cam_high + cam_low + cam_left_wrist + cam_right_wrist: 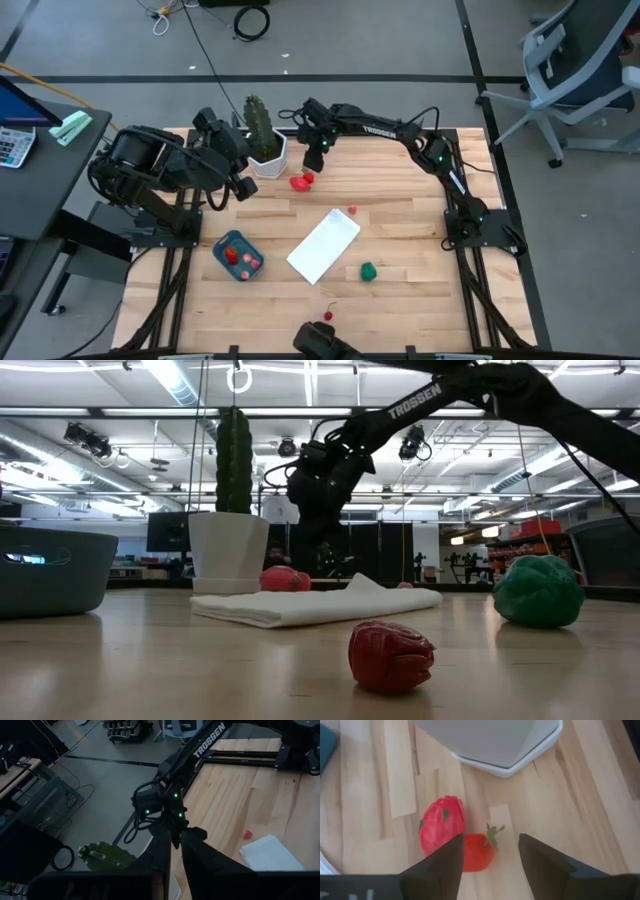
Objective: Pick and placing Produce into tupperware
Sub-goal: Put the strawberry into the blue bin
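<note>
Two dark fingers of our right gripper (pixel 487 857) stand apart with nothing between them, poised over a pair of red fruits near the far edge of the table. In the right wrist view a small strawberry (pixel 479 851) with a green stalk lies in the gap below the fingers, touching or just beside a larger red fruit (pixel 442 823), and both sit close to the white hexagonal pot (pixel 268 158) that holds the cactus (pixel 258 122).

We judge the step in hand to be the approach for a pick, with nothing grasped yet. Next we would need to come down so that the fingers straddle the strawberry alone and then close. With its neighbour pressed so near, one finger could nudge the larger fruit or take both.

Our left gripper (pixel 238 185) waits on the other side of the pot. Its fingers stand almost closed, and we see nothing held in it.

Further out, the teal tupperware (pixel 237 256) lies well apart, towards the near left of the table, already with a few red pieces inside. A folded white cloth sits mid-table, with a small red piece (pixel 352 210) just beside its far corner. A green piece (pixel 368 271) lies near its right side, and another red fruit (pixel 328 316) lies near the front edge, all waiting to be collected.
</note>
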